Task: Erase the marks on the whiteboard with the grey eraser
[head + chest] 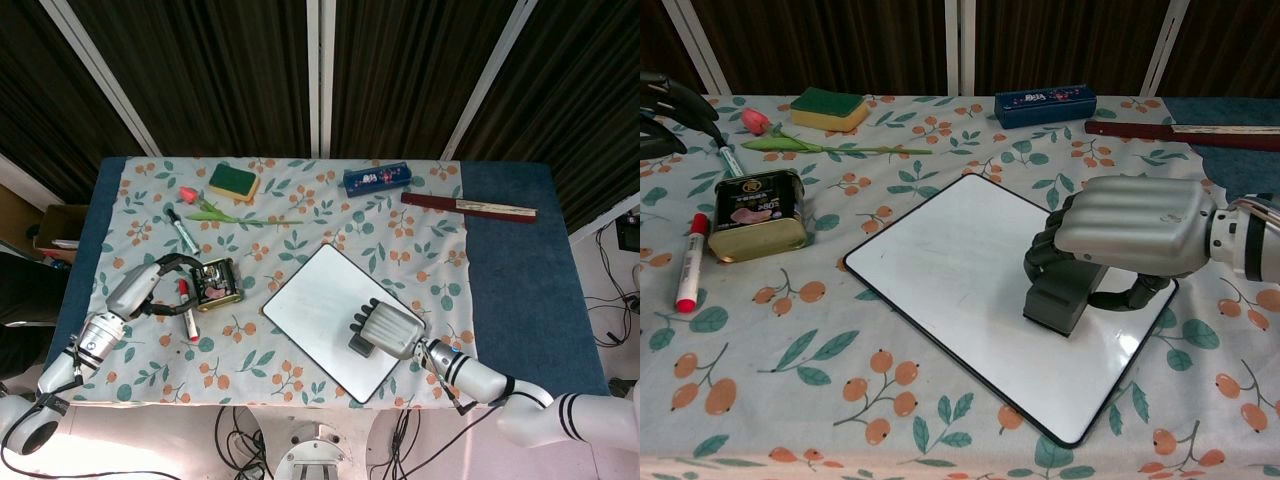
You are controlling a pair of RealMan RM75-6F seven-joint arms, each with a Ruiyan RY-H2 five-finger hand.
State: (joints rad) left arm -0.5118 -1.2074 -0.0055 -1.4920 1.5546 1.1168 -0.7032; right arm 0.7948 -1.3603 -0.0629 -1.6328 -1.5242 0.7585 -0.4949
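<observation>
My right hand (1137, 238) covers part of the top of the grey eraser (1058, 303), and my fingers (1045, 255) hide part of its upper face, so I cannot tell how firmly I grip it. The whiteboard (960, 270) under the eraser and my palm is hidden. A faint streak left of the eraser is too small to read as a mark. My left hand (668, 100) is cut off by the chest view's left edge; I cannot tell whether it touches anything.
</observation>
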